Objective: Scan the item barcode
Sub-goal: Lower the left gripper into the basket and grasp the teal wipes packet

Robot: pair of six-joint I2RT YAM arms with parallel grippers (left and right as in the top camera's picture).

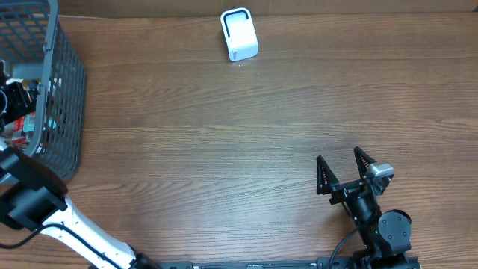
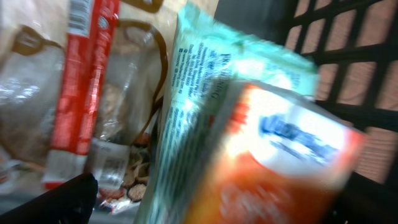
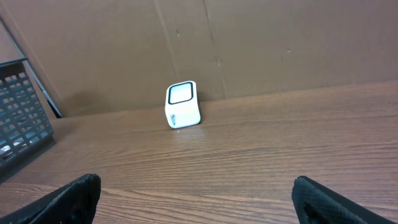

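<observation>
Woodgrain desk (image 1: 224, 149) fills the scene. At its near right the right pincer (image 1: 342, 169) stands with jaws wide, holding nothing. At the left, the left pincer (image 1: 13, 101) is inside the grey basket (image 1: 63, 90), also spread and gripping nothing. Its wrist view best shows the goods there: a blurred orange packet (image 2: 280, 162) nearest, a mint packet (image 2: 205, 93) behind, and a red-striped clear bag (image 2: 81, 81) to the left. The white scanner (image 1: 239, 34) stands at far centre. The right wrist and overhead views show the cardboard wall (image 3: 249, 43) behind it.

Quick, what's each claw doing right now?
Left claw: open, inside the basket, over the packets.
Right claw: open, empty, above the table.
</observation>
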